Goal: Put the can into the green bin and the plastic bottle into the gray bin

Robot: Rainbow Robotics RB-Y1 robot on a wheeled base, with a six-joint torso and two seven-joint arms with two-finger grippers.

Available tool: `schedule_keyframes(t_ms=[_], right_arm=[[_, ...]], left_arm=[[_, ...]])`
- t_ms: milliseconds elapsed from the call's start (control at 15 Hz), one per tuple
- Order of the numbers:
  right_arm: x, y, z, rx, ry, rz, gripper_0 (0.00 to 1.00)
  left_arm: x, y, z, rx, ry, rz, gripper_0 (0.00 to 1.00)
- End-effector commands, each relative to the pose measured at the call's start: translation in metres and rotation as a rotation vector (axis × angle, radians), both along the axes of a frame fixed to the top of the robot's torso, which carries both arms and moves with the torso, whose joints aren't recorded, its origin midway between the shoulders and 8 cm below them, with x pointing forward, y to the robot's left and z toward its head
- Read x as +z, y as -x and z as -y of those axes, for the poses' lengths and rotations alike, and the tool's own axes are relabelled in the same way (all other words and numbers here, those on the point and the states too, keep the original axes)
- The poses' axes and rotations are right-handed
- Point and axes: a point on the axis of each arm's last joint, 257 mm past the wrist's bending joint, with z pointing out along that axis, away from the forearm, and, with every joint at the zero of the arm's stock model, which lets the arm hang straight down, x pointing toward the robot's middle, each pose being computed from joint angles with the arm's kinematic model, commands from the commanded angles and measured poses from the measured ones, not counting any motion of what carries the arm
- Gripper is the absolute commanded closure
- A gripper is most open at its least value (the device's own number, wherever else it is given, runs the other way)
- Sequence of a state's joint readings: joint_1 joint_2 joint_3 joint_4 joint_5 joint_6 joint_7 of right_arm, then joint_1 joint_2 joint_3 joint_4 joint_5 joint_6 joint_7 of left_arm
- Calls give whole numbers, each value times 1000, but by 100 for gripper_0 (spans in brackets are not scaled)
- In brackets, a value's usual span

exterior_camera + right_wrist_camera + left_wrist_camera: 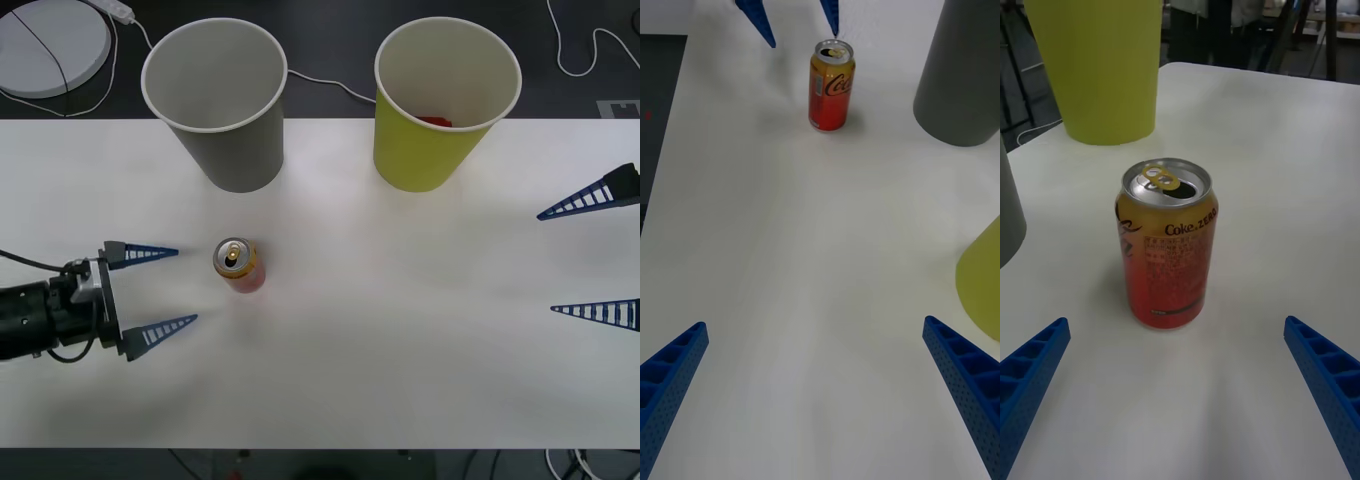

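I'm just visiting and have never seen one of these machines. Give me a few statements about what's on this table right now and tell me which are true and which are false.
1. The can stands upright on the table. True.
2. The can is already inside the green bin. False: it stands on the table, in front of the gray bin.
3. The left gripper has its jaws open, pointing at the can without touching it. True.
4. The right gripper is clamped on the gray bin. False: it is open at the table's right side, holding nothing.
5. Something red lies inside the green bin. True.
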State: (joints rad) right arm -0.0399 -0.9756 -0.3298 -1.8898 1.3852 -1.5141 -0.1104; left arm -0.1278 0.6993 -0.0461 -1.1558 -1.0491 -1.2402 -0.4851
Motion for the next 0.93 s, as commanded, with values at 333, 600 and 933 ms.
schedule_keyframes(t_ms=[333, 600, 933], right_arm=[[0, 0, 0, 0, 0, 0, 0], [0, 0, 0, 0, 0, 0, 0], [0, 0, 0, 0, 0, 0, 0]], left_arm=[[-5, -17, 24, 35, 49, -1, 0], [-8, -24, 43, 46, 87, -7, 0], [-12, -30, 64, 56, 112, -5, 0]])
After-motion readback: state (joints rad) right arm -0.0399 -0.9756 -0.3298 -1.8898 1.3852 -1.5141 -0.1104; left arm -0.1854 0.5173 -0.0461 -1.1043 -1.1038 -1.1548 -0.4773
